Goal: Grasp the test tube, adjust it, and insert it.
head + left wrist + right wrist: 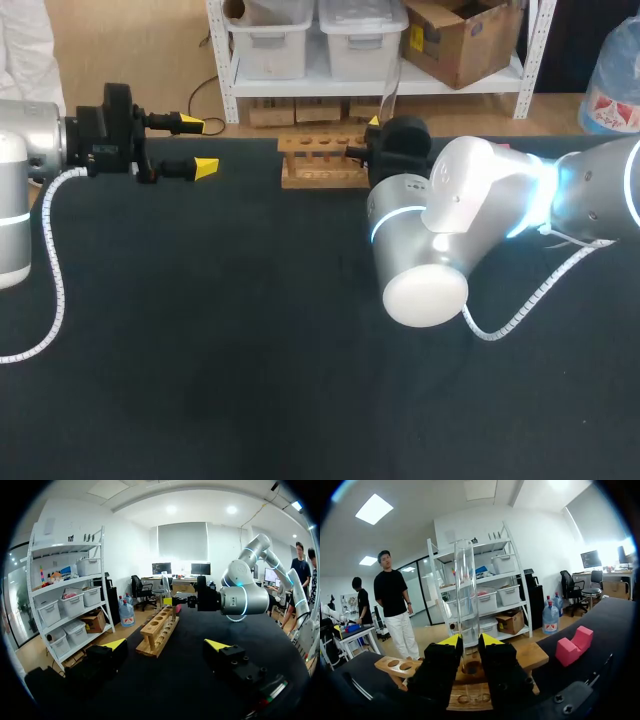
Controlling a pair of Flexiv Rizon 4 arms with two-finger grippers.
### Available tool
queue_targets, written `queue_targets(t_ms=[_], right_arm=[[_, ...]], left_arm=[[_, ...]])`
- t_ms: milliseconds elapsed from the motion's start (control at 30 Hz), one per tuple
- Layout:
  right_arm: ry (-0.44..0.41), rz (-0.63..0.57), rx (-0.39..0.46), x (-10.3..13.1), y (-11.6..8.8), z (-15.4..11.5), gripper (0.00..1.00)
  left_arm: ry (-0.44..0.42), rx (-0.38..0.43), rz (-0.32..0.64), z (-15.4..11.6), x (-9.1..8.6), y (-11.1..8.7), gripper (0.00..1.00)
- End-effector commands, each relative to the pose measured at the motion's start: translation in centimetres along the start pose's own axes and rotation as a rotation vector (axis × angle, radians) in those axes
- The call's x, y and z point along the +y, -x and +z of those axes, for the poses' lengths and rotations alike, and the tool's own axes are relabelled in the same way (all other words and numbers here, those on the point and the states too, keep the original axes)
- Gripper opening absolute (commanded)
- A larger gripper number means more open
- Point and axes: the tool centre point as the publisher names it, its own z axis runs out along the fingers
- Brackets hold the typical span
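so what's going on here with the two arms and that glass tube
The right pincer is shut on a clear test tube, holding it upright over the wooden rack, with the tube's lower end at one of the holes. Whether it is fully seated cannot be told. The left pincer hangs open off to the left, apart from the rack, holding nothing.

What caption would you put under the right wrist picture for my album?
Jaws shut on an upright clear tube, its lower end at a hole in the wooden rack.

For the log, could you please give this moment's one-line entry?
right gripper shut on test tube | upright over rack | left gripper open
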Motion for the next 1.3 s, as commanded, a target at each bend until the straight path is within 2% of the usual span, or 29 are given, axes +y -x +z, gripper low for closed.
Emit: queue_targets(t_ms=[33,67,133,167,200,700,833,1133,1200,1300], right_arm=[[0.378,0.003,-0.002,0.1,-0.2,0.0,0.16],[0.377,0.003,-0.002,0.1,-0.2,0.0,0.30],[0.376,0.004,-0.003,0.1,-0.2,0.0,0.52],[0.373,0.004,-0.004,0.1,-0.1,-0.1,0.85],[0.372,0.003,-0.003,0.0,-0.1,-0.1,1.00],[0.356,0.016,-0.023,0.3,1.5,-1.9,1.00],[0.395,0.018,-0.027,0.8,2.4,-3.3,1.00],[0.575,0.052,0.048,0.6,4.1,-6.4,1.00],[0.593,0.063,0.065,0.3,4.3,-6.9,1.00],[0.543,0.131,0.081,0.0,4.5,-7.1,1.00]], left_arm=[[0.005,-0.005,0.003,0.0,-0.1,-0.1,1.00],[0.005,-0.005,0.003,0.0,-0.1,-0.1,1.00],[0.005,-0.005,0.003,0.0,-0.1,-0.1,1.00],[0.005,-0.005,0.003,0.0,-0.1,-0.1,1.00],[0.005,-0.005,0.003,0.0,-0.1,-0.1,1.00],[0.005,-0.005,0.003,0.0,-0.1,-0.1,1.00],[0.005,-0.005,0.003,0.0,-0.1,-0.1,1.00],[0.005,-0.005,0.003,0.0,-0.1,-0.1,1.00],[0.005,-0.005,0.003,0.0,-0.1,-0.1,1.00],[0.005,-0.005,0.003,0.0,-0.1,-0.1,1.00]])
